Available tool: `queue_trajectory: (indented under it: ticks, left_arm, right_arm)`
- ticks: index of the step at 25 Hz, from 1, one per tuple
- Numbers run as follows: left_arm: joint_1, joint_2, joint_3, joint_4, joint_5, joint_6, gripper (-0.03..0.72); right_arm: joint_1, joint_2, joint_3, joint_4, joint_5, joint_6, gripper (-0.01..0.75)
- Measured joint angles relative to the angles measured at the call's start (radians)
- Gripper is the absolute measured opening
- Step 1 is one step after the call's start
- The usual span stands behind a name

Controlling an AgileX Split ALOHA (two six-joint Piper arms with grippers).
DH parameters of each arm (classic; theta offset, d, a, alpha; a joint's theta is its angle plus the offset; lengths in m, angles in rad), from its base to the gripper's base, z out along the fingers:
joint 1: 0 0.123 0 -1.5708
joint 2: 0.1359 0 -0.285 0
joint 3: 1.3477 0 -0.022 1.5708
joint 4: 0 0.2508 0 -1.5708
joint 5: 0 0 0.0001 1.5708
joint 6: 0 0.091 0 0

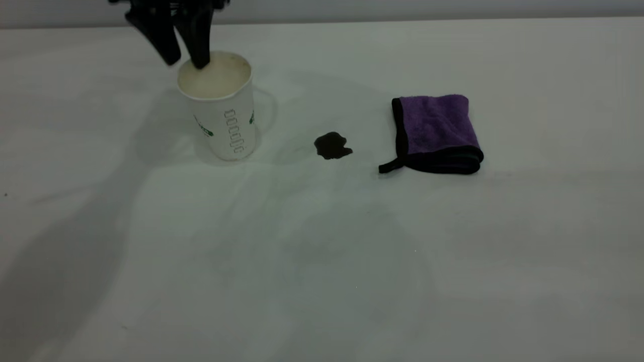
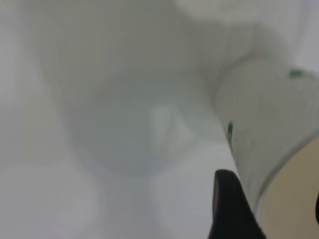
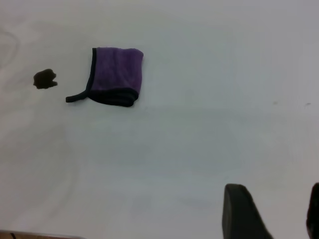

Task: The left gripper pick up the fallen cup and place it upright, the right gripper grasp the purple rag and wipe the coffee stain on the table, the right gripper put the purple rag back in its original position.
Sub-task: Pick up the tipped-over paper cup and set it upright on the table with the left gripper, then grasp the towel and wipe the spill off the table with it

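The table (image 1: 322, 261) fills nearly the whole exterior frame, pale and flat under me. On it, right of centre, the purple rag (image 1: 436, 131) lies folded, its black loop tail trailing toward the lower left; my right wrist view shows it (image 3: 113, 75) in the upper left, flat on the table.

The cup (image 1: 221, 113) stands upright in the upper left of the exterior frame, mouth up, cream inside showing. My left gripper (image 1: 183, 60) comes in from the top edge there, its fingers spread across the cup's far rim: one finger (image 1: 200, 48) dips just inside the mouth, the other hangs outside the wall. I cannot tell whether either presses the paper. In my left wrist view the cup wall (image 2: 271, 129) passes between a dark finger (image 2: 230, 209) and the frame's right edge.

My right gripper (image 3: 279, 219) hangs above bare table, well apart from the rag, fingers spread.

The coffee stain (image 1: 332, 146) sits between cup and rag, nearer the rag's loop, touching neither.
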Motion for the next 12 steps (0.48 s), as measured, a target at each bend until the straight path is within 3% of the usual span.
queue_trajectory:
  ticks: [6, 12]
  left_arm:
    - [0.000, -0.024, -0.088, -0.002, 0.000, -0.011, 0.470]
    - [-0.031, -0.260, -0.090, -0.001, 0.000, -0.052, 0.470]
  right_arm:
    - [0.000, 0.000, 0.000, 0.000, 0.000, 0.000, 0.361]
    - [0.000, 0.000, 0.000, 0.000, 0.000, 0.000, 0.361]
